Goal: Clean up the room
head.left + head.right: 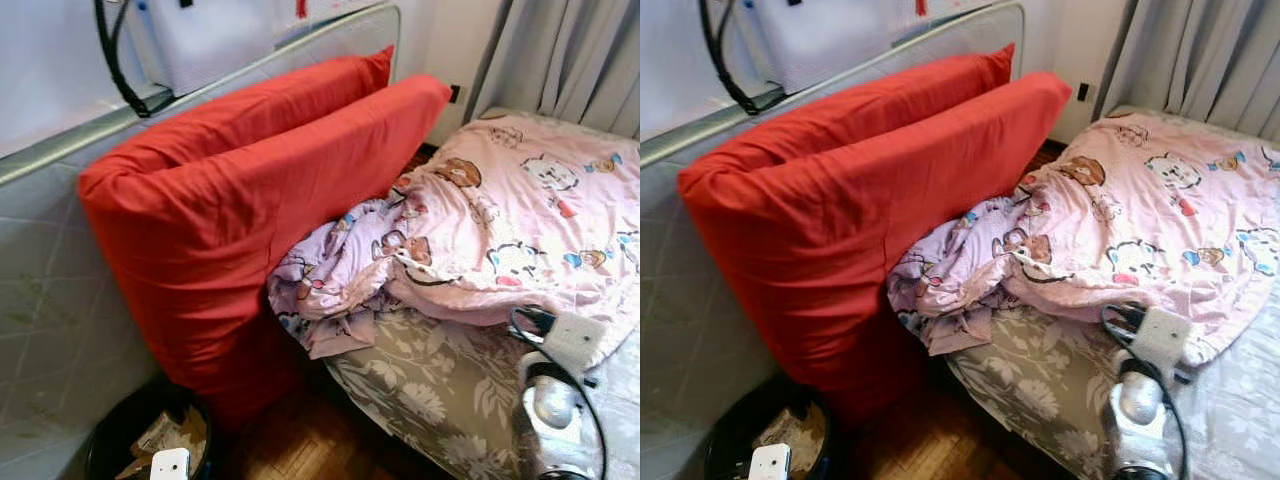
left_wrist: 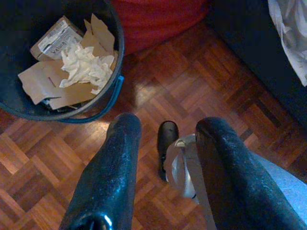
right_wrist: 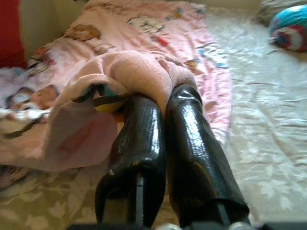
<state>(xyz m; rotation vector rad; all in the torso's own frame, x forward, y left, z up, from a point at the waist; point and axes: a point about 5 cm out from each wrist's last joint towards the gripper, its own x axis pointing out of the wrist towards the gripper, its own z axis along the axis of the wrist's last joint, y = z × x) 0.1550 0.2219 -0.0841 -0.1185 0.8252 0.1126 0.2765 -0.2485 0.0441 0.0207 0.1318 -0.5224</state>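
Nearest, the left gripper point(image 2: 165, 143) hung idle over the parquet floor point(image 2: 201, 86), its fingers point(image 2: 112, 163) spread wide and holding nothing. Beside it a dark bin point(image 2: 112, 67) already held paper and cardboard scraps. Farther on, the right gripper point(image 3: 156, 103) was at the bed point(image 1: 430, 390), its fingers pinched narrow on the hem of the pink blanket point(image 1: 510, 230). The blanket was seen mostly spread over the bed, bunched only at the end by a big folded red mattress point(image 1: 250, 190) leaned on an upright quilted one. The tidying was judged barely begun: the blanket remained to be spread flat.
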